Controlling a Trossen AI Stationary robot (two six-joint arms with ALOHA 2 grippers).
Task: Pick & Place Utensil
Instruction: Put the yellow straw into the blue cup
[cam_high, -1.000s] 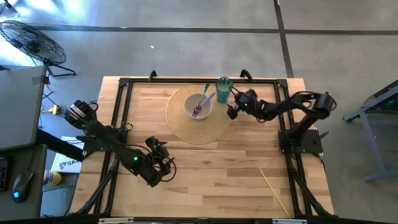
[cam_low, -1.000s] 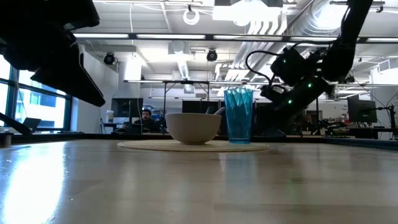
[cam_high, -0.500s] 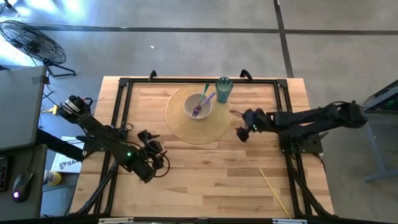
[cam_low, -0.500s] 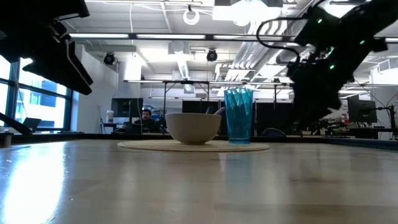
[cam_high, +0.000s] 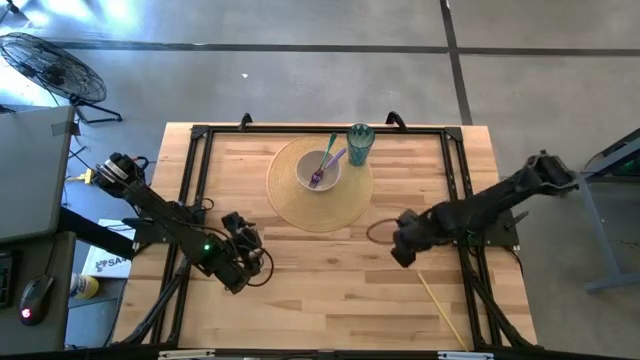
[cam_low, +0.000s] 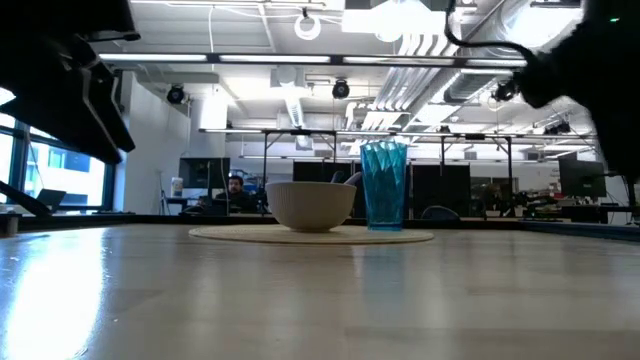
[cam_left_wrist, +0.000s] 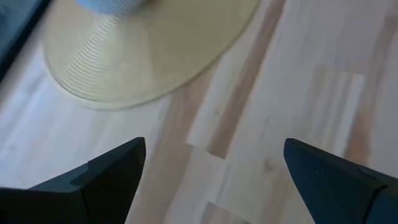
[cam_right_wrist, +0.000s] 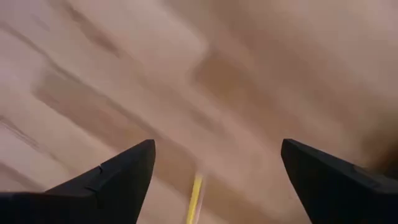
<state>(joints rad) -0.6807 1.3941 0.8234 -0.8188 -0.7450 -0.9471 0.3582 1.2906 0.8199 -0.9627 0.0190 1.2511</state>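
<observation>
since the earlier frames the right gripper (cam_high: 403, 246) has swung away from the blue-green cup (cam_high: 359, 144) and off the round woven placemat (cam_high: 300, 212), and now hangs over bare wood just past the placemat's edge on the right arm's side, toward the near edge of the table (cam_high: 330, 290). its two dark fingers (cam_right_wrist: 112, 180) stand wide apart with nothing between them. the task's thing, a thin yellow stick (cam_high: 440, 306), lies flat on the table well clear of the placemat, slanting from just beside the right gripper toward the near edge; its tip (cam_right_wrist: 194, 200) shows blurred between the open fingers in the right wrist view, not touched by either. on the placemat sit a pale bowl (cam_high: 320, 170) holding a purple utensil (cam_high: 325, 168) and a green one (cam_high: 331, 146), with the cup just beside the bowl. the left gripper (cam_high: 248, 257) has drawn back a little toward its own base and waits over bare wood off the placemat's near left side, its fingers (cam_left_wrist: 99, 180) spread wide and empty, the placemat's rim (cam_left_wrist: 130, 62) in front of them.
</observation>
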